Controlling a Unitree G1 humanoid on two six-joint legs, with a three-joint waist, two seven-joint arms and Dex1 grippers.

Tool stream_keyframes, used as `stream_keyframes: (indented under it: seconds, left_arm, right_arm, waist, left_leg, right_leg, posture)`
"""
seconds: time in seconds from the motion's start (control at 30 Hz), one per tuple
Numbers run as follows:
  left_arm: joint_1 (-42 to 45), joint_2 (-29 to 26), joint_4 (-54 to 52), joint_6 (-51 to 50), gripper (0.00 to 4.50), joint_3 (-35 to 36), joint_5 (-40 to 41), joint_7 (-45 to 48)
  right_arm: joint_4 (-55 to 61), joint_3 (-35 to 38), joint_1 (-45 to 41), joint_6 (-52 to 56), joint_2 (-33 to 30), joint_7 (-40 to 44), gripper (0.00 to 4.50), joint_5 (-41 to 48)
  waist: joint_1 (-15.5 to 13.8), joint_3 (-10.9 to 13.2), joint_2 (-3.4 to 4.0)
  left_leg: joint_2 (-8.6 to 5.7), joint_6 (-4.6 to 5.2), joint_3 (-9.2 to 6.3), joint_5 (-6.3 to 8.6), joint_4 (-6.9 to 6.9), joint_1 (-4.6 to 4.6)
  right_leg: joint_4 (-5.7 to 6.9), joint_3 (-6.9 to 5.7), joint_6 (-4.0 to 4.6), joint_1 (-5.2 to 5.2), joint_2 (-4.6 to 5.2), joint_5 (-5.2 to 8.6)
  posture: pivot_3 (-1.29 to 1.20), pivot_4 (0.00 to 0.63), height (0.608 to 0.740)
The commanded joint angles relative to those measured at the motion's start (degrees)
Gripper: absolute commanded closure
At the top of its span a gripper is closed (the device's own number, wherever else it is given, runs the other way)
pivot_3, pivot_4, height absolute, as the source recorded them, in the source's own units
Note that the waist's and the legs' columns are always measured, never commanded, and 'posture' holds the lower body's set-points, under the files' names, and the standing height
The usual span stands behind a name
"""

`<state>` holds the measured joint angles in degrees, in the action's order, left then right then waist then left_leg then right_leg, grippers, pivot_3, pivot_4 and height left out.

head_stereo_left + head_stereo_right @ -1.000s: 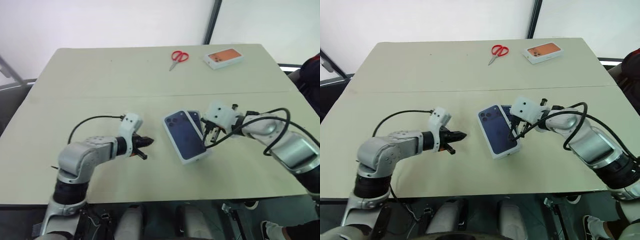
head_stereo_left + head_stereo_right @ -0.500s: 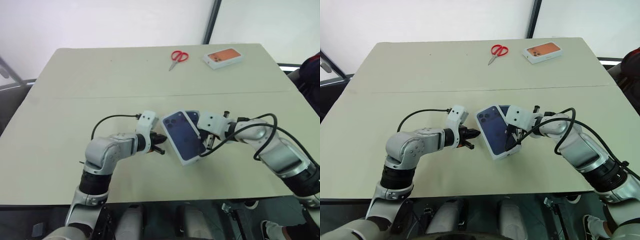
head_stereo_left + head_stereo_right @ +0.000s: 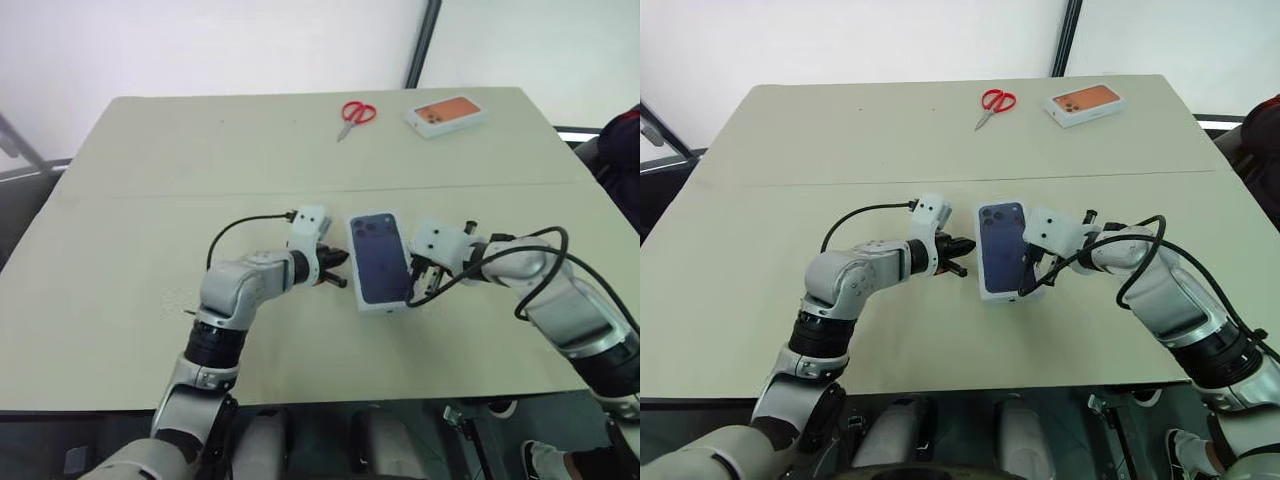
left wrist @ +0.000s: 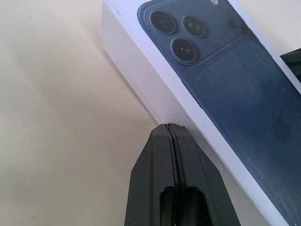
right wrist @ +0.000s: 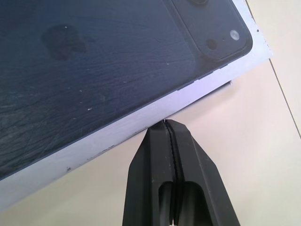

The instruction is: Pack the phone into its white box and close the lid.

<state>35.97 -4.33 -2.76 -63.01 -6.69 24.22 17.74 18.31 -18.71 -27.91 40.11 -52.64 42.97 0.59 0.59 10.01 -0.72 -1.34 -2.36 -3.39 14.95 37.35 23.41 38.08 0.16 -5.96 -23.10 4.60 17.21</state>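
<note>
- The left gripper (image 3: 340, 271) has swung in from well to the left of the lid (image 3: 380, 257) and now has its closed tips against the lid's left side wall
- The lid, skewed across the table a second ago with a second dark edge peeking out at its upper right, now lies squared up with that edge covered
- The right gripper (image 3: 421, 283) has come off the lid's top face to its right side wall, its tips pressed together
</note>
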Motion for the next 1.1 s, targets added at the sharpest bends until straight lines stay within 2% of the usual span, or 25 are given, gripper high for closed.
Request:
stream_keyframes:
  seconds: [0.03,0.53,0.87,1.0,1.1]
  left_arm:
    - [2.1,1.3,0.7,2.7,4.50,-1.7,-0.1,1.8]
    - [4.0,1.8,4.8,4.7,4.50,-1.6,-1.9,2.5]
    - [3.6,1.6,2.5,3.7,4.50,-2.0,-1.6,3.4]
    - [3.2,1.0,1.6,3.1,4.50,-1.6,-1.7,3.3]
    - [2.9,-0.6,0.5,2.3,4.50,0.1,-1.3,3.2]
  right_arm:
    - [2.6,1.9,0.4,-0.2,1.2,0.0,4.49,-0.6]
    - [1.0,2.5,1.4,0.3,4.1,-0.7,4.49,-3.9]
    - [1.1,3.2,2.7,0.7,3.8,0.0,4.49,-5.2]
    - [1.2,4.9,2.7,0.7,2.9,0.1,4.49,-5.2]
    - [0.6,8.8,2.0,1.6,1.9,1.4,4.49,-3.1]
  waist:
    - [0.0,0.0,0.00]
    - [0.0,0.0,0.00]
    - [-0.1,0.0,-0.01]
    - [-0.1,0.0,0.00]
    - [-0.1,0.0,0.00]
  left_leg:
    - [0.00,0.00,0.00,0.00,0.00,0.00]
    - [-0.03,-0.06,0.00,-0.03,0.01,0.00]
    - [-0.04,-0.07,0.00,-0.04,0.02,0.00]
    - [-0.04,-0.07,0.00,-0.04,0.02,0.00]
    - [-0.04,-0.07,0.00,-0.04,0.02,0.00]
  right_leg:
    - [0.00,0.00,0.00,0.00,0.00,0.00]
    - [0.01,0.00,0.00,0.00,0.00,0.00]
    - [0.01,0.00,0.00,0.00,0.01,0.00]
    - [0.01,0.00,0.00,0.00,0.02,0.00]
    - [0.02,0.00,0.00,0.00,0.01,0.00]
  posture:
    - [0.00,0.150,0.740]
    - [0.00,0.150,0.740]
    - [0.00,0.150,0.740]
    - [0.00,0.150,0.740]
    - [0.00,0.150,0.740]
